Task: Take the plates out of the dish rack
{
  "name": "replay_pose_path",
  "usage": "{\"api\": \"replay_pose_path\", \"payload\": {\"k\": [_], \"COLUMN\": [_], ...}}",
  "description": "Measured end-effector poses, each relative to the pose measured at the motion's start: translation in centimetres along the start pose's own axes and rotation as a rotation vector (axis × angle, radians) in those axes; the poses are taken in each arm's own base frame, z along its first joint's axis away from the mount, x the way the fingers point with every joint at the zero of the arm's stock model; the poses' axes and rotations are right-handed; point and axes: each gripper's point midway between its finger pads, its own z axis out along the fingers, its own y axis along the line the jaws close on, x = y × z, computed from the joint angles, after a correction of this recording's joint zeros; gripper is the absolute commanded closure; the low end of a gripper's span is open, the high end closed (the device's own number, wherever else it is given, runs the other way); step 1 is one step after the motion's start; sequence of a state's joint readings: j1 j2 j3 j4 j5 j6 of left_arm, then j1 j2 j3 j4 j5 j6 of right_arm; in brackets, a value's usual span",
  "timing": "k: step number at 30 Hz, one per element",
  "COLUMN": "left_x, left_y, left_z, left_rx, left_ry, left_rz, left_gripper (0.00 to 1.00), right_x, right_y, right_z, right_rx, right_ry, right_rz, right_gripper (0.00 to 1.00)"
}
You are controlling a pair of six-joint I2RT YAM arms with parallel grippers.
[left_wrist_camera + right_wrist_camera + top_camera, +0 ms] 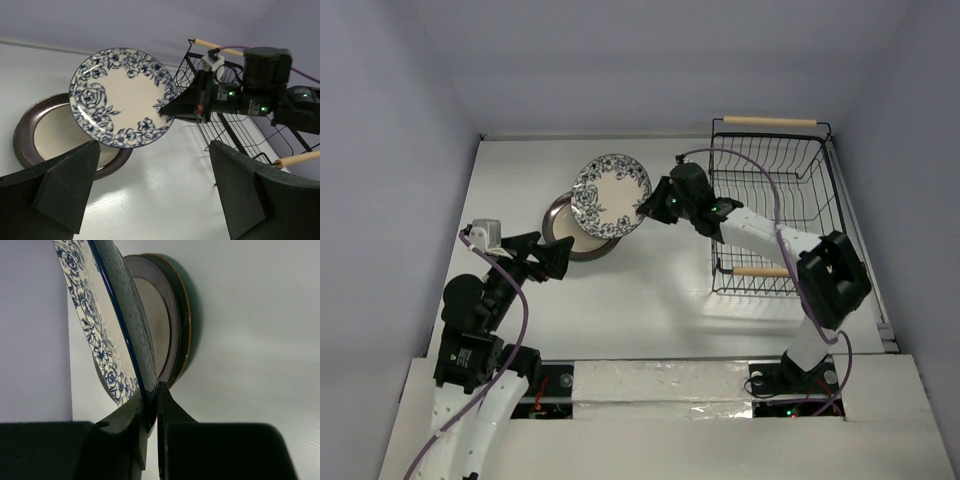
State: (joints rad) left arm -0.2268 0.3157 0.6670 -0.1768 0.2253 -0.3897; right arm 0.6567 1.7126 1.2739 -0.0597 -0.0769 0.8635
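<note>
My right gripper (646,208) is shut on the rim of a white plate with a dark floral rim (611,195) and holds it tilted above a stack of plates (563,232) on the table. The stack's top plate is dark-rimmed beige (45,131); a teal plate (194,315) lies under it. The floral plate (122,96) also shows in the left wrist view and edge-on in the right wrist view (120,315). My left gripper (560,257) is open and empty, just left of and below the stack. The black wire dish rack (775,200) stands at the right and holds no plates.
The rack has two pale wooden handles, one at the far end (770,121) and one at the near end (760,271). My right arm (770,235) reaches across the rack's left side. Walls enclose the table on the left, back and right.
</note>
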Motion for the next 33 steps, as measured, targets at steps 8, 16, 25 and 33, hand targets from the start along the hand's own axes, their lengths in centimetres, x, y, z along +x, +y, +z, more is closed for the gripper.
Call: {"api": "replay_pose_path", "payload": {"k": [8,16,25,33], "left_x": [0.2,0.4,0.3,0.3], "left_y": [0.9,1.2,1.3,1.7], "left_z": [0.4,0.7,0.7,0.7], "left_rx": [-0.033,-0.039,-0.045,-0.063], "left_ry": [0.01,0.021,0.018,0.014], "left_rz": [-0.004,-0.007,-0.007,-0.007], "left_gripper": [0.07,0.06,0.01,0.01], "right_x": [3.7,7.6,8.2,9.0], "right_y": [0.4,0.4,2.8,4.0], "right_z": [4.4,7.4,7.1,5.0], "right_rx": [-0.054,-0.059,-0.11,-0.076], "right_ry": [0.065,0.138,0.139,0.133], "right_rz": [0.088,0.127,0.059,-0.094], "right_gripper": [0.95,0.71,0.33,0.0]}}
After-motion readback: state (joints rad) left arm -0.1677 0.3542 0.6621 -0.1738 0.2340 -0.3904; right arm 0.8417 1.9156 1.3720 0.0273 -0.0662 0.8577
